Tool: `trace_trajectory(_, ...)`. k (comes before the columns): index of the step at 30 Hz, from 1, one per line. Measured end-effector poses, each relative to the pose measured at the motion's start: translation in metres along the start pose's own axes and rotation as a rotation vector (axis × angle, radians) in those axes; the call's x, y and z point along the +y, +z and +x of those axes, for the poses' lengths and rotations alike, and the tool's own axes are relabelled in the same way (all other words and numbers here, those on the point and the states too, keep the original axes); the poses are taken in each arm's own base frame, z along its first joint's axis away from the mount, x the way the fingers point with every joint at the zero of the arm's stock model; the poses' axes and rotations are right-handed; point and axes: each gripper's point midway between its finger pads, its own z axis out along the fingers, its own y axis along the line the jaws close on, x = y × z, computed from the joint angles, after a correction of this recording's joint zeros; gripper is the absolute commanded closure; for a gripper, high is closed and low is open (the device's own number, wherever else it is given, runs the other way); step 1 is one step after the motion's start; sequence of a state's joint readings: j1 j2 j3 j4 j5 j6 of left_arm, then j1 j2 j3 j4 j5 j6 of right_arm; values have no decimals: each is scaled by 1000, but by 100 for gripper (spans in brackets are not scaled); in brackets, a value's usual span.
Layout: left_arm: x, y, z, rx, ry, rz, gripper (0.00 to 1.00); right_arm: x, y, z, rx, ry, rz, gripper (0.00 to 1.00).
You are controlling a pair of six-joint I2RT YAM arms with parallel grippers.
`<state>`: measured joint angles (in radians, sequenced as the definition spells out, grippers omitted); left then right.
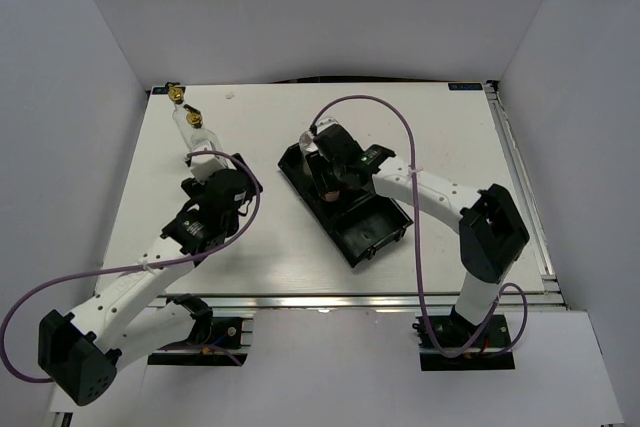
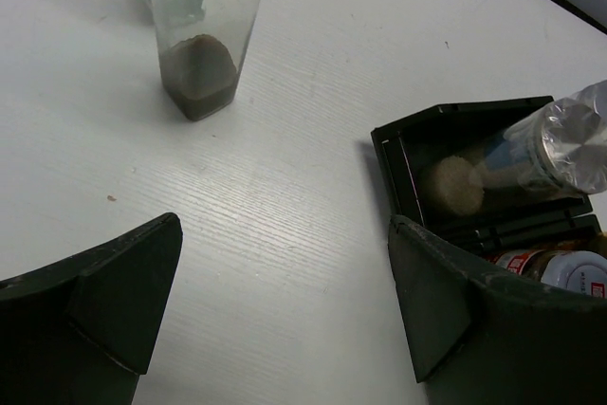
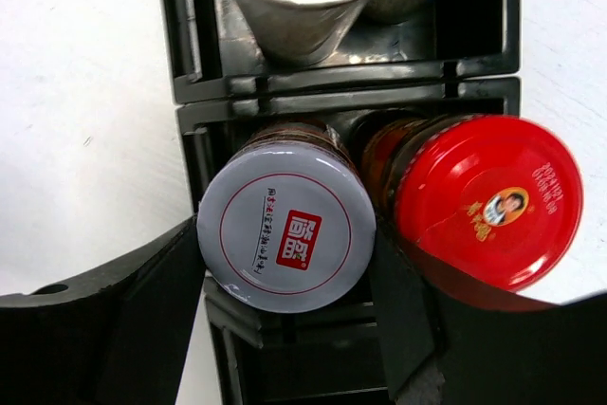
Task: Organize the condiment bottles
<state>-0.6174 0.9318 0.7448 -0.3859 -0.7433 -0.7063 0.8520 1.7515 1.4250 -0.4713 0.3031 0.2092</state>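
My right claw [image 3: 287, 244] was clamped on the white-lidded jar [image 3: 289, 192]. One finger pressed against the jar's left side and the other was wedged between it and the red-capped jar [image 3: 486, 198]. Both jars stood upright, just beside each other, in one compartment of the black tray [image 3: 185, 35].

The white lid carried a thin red ring. Inside the ring sat a red square with white characters and a line of small dark writing next to it; I could not read any of it. The red cap bore a small oval portrait of a face with yellow characters on one side, too small to make out.

My left claw [image 2: 285, 234] was spread wide and held nothing, hanging over the white table [image 2: 313, 111]. Ahead of it the nearer glass bottle [image 2: 201, 35] stood upright on the table, with a dark brown residue at its bottom and no label showing. From overhead, the farther glass bottle [image 1: 177, 97] stood just behind it near the far left corner. Both had gold spouts and were well apart from the tray.

In the tray's end compartment, next to the one with the jars, a silver-capped shaker [image 2: 555, 144] leaned at a tilt, wrapped in clear film. It had a bluish patch on its side, and I could read no writing there.
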Motion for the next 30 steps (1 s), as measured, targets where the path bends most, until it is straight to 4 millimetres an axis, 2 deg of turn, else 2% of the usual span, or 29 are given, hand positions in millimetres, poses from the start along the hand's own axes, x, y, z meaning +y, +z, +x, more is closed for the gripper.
trace_trajectory(2,3,1,-1,-7,2,-22,2,-3,6,0,3,10,2,88)
trace_trajectory(3,4,2,-3,-12,2,-33,2,-5,8,0,3,18,1,82)
trace_trajectory(5,5,4,-4,-16,8,-54,2,-6,12,0,4,32,-2,78)
trace_trajectory(6,5,5,-5,-20,10,-64,2,-6,14,1,6,39,-5,68)
trace_trajectory(8,5,8,-7,-27,18,-84,2,-6,19,6,16,44,-10,56)
trace_trajectory(9,4,10,-8,-29,26,-97,2,-5,21,9,21,44,-14,42)
trace_trajectory(13,-1,18,-20,-50,35,-144,2,-1,29,18,45,45,-29,24)
trace_trajectory(14,-2,21,-23,-52,33,-153,2,-1,29,18,45,46,-30,22)
trace_trajectory(16,1,28,-32,-60,20,-179,2,1,30,13,26,55,-40,11)
trace_trajectory(22,26,47,-56,-73,-13,-261,2,7,19,0,-16,52,-90,11)
trace_trajectory(26,32,55,-72,-82,-8,-268,2,13,-8,-20,-85,35,-168,10)
trace_trajectory(30,29,66,-83,-79,-1,-227,2,18,-40,-40,-175,4,-240,11)
